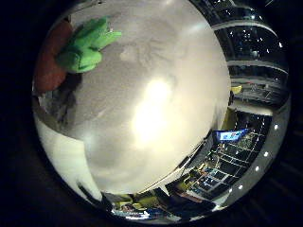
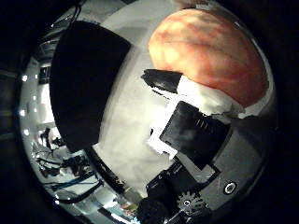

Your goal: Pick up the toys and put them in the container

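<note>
A plush carrot toy with an orange body (image 2: 210,51) and green leaves (image 1: 85,45) sits right against my palm and fills much of the thumb side view. My right hand (image 2: 194,128) has a black-tipped finger (image 2: 161,79) curled against the orange body, holding it. The black container (image 2: 86,84) stands on the pale grey table (image 1: 156,94), off to one side of the hand. The toy and the hand hang above the tabletop, with the toy's shadow falling on it.
The table's edge (image 1: 189,156) runs across the little finger side view, with a dim room and a lit screen (image 1: 232,135) beyond it. Clutter and cables lie past the container at the table's other edge (image 2: 70,168).
</note>
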